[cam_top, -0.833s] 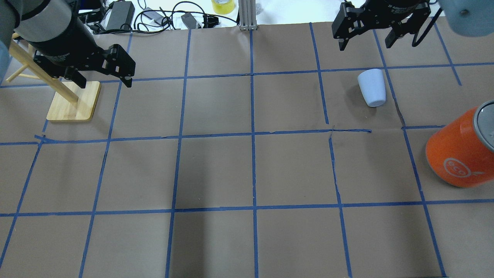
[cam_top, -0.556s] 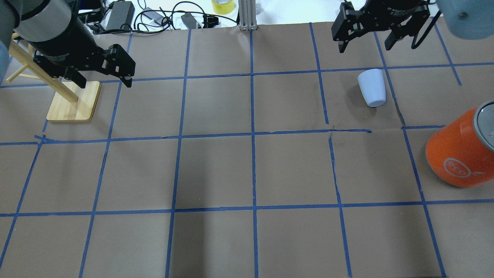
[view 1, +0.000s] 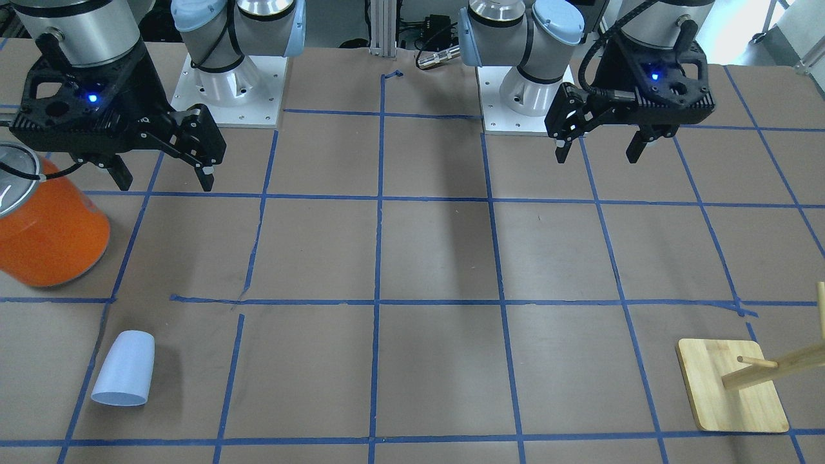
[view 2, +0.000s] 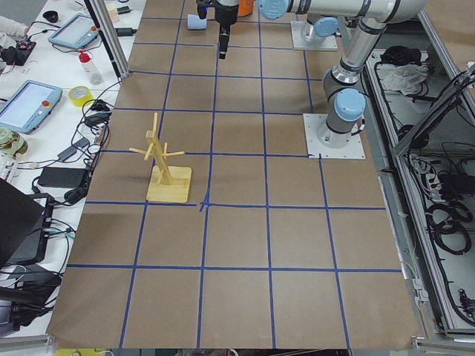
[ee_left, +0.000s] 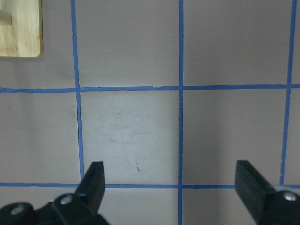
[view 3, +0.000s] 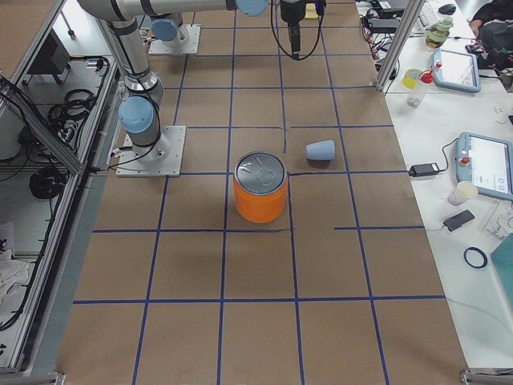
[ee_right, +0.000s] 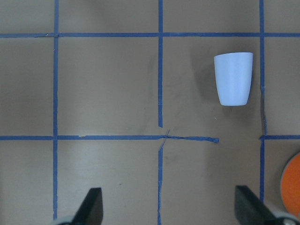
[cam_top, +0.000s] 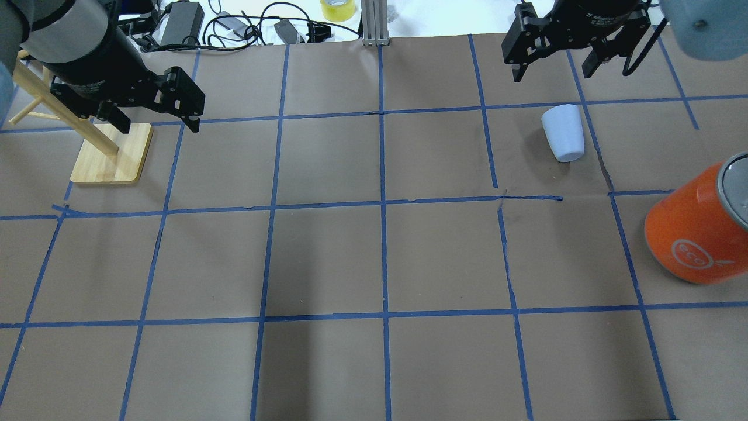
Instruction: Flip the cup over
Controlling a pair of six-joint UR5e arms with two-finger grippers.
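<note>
The cup [cam_top: 563, 133] is a small pale blue tumbler lying on its side on the brown paper at the far right, its wide end pointing away from the robot. It also shows in the front view [view 1: 124, 377], the right side view [view 3: 321, 150] and the right wrist view [ee_right: 233, 78]. My right gripper [cam_top: 552, 73] is open and empty, raised above the table just beyond the cup, and apart from it; it also shows in the front view [view 1: 164, 183]. My left gripper [cam_top: 159, 124] is open and empty at the far left, also seen in the front view [view 1: 597, 158].
A large orange cylinder with a silver top [cam_top: 689, 234] stands at the right edge, nearer the robot than the cup. A wooden peg stand [cam_top: 111, 155] sits at the far left under the left arm. Cables and a yellow tape roll [cam_top: 338, 9] lie beyond the far edge.
The right gripper is still above the far edge. The cup and the left arm have not moved.
</note>
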